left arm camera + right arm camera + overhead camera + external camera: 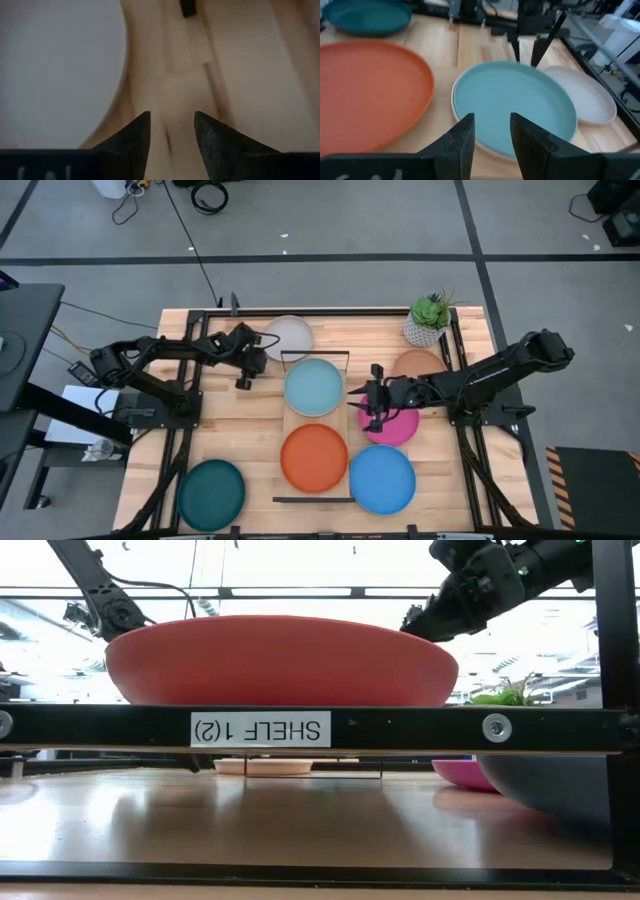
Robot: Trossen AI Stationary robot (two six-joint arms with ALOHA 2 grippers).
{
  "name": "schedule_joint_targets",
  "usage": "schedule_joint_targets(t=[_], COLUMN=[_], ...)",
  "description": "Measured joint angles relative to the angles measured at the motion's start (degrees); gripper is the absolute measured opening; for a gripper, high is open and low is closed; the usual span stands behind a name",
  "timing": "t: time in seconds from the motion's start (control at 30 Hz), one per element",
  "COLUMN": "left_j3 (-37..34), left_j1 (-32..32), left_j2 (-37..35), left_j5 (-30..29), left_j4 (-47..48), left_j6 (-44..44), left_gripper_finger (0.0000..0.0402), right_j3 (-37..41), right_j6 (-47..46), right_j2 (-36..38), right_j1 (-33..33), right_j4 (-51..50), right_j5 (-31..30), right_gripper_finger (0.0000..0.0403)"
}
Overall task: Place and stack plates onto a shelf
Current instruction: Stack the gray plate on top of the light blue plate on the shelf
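Observation:
The shelf (290, 420) carries the light teal plate (313, 386) on its far half and the orange plate (314, 457) on its near half. On the table lie the pale plate (288, 335), terracotta plate (418, 364), magenta plate (392, 428), blue plate (382, 478) and dark teal plate (211, 493). My left gripper (243, 382) hangs open over bare wood between the pale plate (55, 70) and the shelf. My right gripper (358, 402) is open at the shelf's right side, above the teal plate's rim (492, 145), holding nothing.
A potted green plant (430, 320) stands at the far right corner of the table. Black frame rails run along the table's left and right sides. The shelf's wire frame ends (316, 353) rise at its far and near ends. The left arm's fingers (527, 47) show beyond the teal plate.

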State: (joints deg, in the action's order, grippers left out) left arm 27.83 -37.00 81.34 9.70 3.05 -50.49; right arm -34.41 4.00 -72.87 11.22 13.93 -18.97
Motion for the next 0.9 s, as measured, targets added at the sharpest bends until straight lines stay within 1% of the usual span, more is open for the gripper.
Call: schedule_joint_targets(t=[0.1, 0.2, 0.43, 0.53, 0.63, 0.77, 0.9], left_j3=[-0.8, -0.7, -0.4, 0.9, 1.6, 1.6, 1.6], left_j1=[-0.2, 1.0, 1.9, 2.0, 2.3, 0.5, -0.7], left_j2=[0.0, 0.0, 0.0, -0.5, -0.5, 0.7, 2.0], left_j5=[-0.4, -3.4, -6.5, -6.5, -4.7, -3.4, -3.5], left_j4=[-3.1, -6.4, -6.7, -6.1, -6.1, -6.5, -6.5], left_j6=[-1.1, 0.1, -0.3, -0.8, -3.9, -6.7, -6.7], left_gripper_finger=[0.0158, 0.0158, 0.0158, 0.0158, 0.0158, 0.0157, 0.0157], right_j3=[0.0, 0.0, 0.0, 0.0, 0.0, 0.0, 0.0], right_j6=[-0.2, -0.8, -0.9, -1.0, -1.1, -1.5, -2.2], right_j2=[-0.3, -0.3, -0.2, -0.2, -0.2, -0.2, -0.2], right_j1=[0.0, 0.1, 0.9, 1.1, 1.2, 1.2, 1.2], right_j4=[0.3, 0.4, 0.5, 0.4, 0.2, 0.7, 1.1], right_j5=[0.3, 0.4, 0.4, 0.4, 0.5, 0.5, 0.6], right_gripper_finger=[0.0131, 0.0131, 0.0131, 0.0131, 0.0131, 0.0131, 0.0131])
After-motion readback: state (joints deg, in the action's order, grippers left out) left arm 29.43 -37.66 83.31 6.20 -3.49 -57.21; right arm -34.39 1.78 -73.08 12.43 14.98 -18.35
